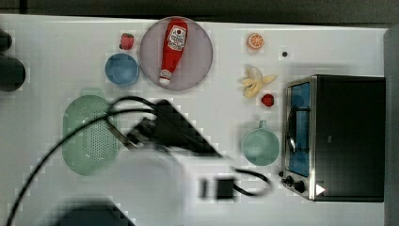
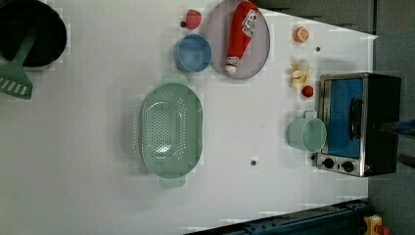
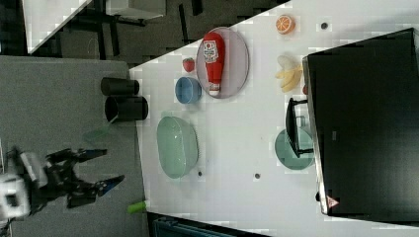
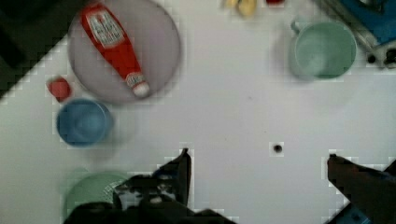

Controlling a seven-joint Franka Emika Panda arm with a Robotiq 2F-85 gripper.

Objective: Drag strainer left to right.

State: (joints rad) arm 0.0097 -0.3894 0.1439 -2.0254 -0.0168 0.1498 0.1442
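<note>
- Gripper [image 4: 257, 158] spread wide, holding nothing, above bare bench [image 4: 233, 116].
- Strainer [image 2: 170, 129] sits untouched, well apart from the mug [image 2: 307, 133].
- Blue bowl [image 2: 193, 52] near the strainer.

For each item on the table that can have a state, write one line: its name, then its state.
strainer: upright, empty, nothing gripping it.
ketchup bottle: lying on its side on the grey plate, cap on.
blue bowl: upright, empty.
mug: upright, empty, beside the toaster oven.
toaster oven: door shut.
banana: peeled open.
end effector: open, holding nothing.
</note>
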